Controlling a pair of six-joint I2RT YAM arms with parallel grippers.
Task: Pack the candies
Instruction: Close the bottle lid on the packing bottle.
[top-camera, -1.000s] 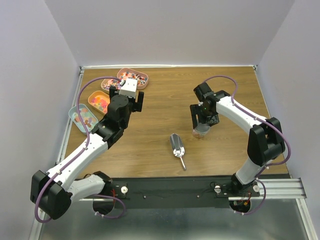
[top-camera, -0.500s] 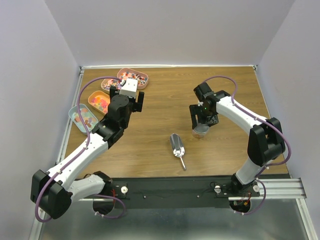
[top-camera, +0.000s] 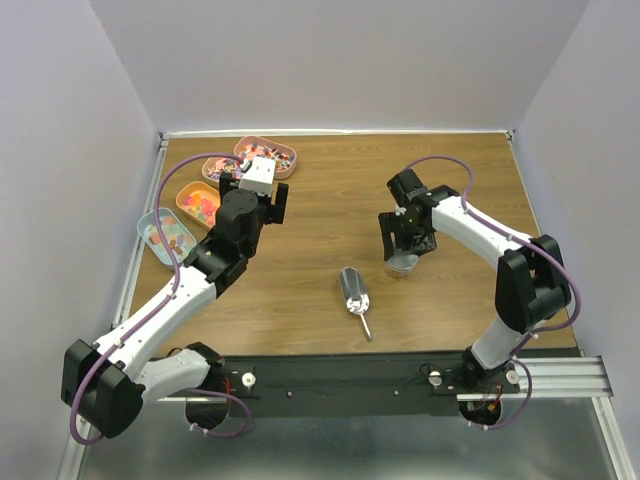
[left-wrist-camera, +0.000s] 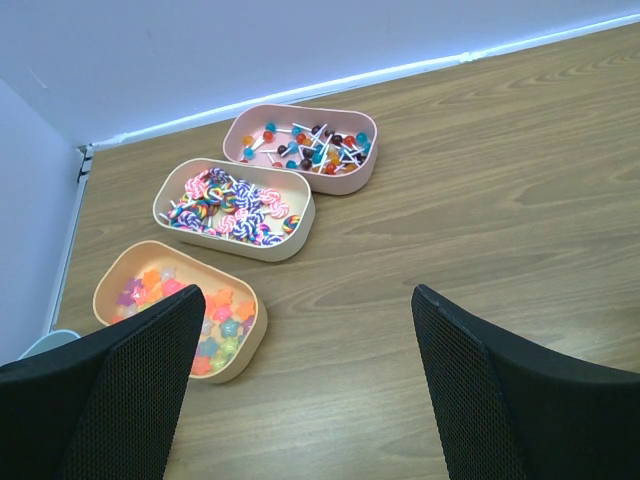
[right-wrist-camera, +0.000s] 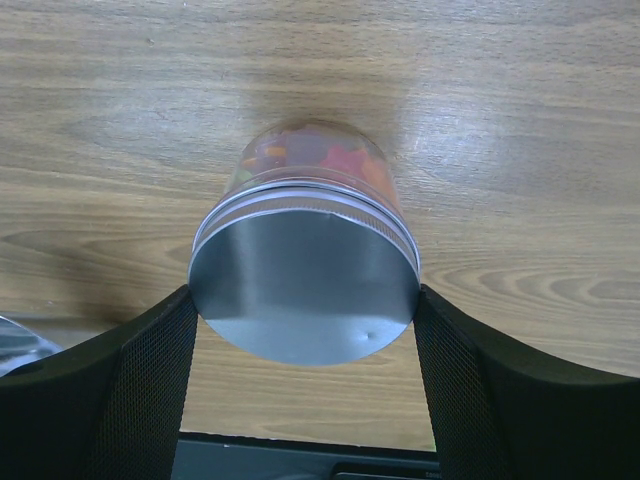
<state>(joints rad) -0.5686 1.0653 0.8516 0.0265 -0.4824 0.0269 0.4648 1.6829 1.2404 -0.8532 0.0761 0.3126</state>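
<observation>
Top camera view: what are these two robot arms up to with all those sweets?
It looks like a packing job. The right gripper is closed around a silver-lidded jar standing on the table, with some candies already inside. The left gripper hangs open and empty near the trays at the far left, which hold more sweets. A metal scoop lies on the table between the arms, with neither gripper touching it.

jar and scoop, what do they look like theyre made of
The jar has clear walls, plastic or glass: candies show through. Its lid looks like brushed metal, probably aluminium, with a dull grey sheen and a ridged rim. The scoop looks like polished metal, silvery with bright reflections.
</observation>
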